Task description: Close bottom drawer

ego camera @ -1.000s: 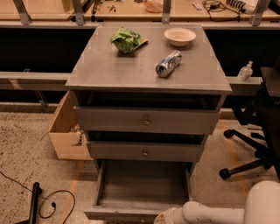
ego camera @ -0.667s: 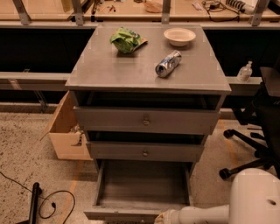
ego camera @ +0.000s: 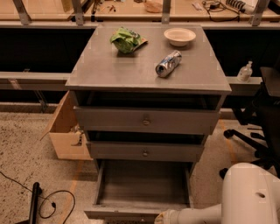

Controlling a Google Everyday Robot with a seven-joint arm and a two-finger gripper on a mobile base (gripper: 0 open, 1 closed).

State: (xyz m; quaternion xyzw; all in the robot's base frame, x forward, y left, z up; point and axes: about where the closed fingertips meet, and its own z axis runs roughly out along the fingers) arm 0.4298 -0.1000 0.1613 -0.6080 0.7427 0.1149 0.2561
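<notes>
Floor (ego camera: 30,153): pale speckled surface running around everything in the camera view.
Cabinet (ego camera: 148,89): grey, three drawers stacked, standing mid-frame in front of a long wooden workbench (ego camera: 131,11).
Table (ego camera: 127,70): the cabinet's flat grey top, carrying three small things.
Robot body (ego camera: 251,197): white rounded shell at the lower right corner.
Bottom drawer (ego camera: 142,186): lowest of the three, pulled far out toward the camera, a shallow grey tray with its bare inside showing; its front panel lies at the bottom edge of the view.
Top drawer (ego camera: 113,120): grey front, a dark gap above it, a brass knob (ego camera: 146,121) at its centre.
Middle drawer (ego camera: 118,151): narrower band just below, with its own small knob (ego camera: 145,153).
Cardboard box (ego camera: 65,131): open, on the floor against the cabinet's left side.
Office chair (ego camera: 258,131): black, at the right edge, wheeled base near the cabinet.
Arm (ego camera: 197,214): cream tube reaching left from the robot body, low in the frame.
Gripper (ego camera: 161,216): at the arm's end, at the bottom drawer's front panel, right of its middle, partly cut off by the frame.
Jaws: spread or pressed together, I cannot tell.
Green bag (ego camera: 126,40): crumpled, at the table's rear left.
Bowl (ego camera: 180,36): pale, upright, rear right.
Can (ego camera: 168,64): silver, lying on its side, in front of the bowl.
Bottle (ego camera: 246,71): small, on the ledge to the cabinet's right.
Cable (ego camera: 57,203): black loop on the floor, lower left.
</notes>
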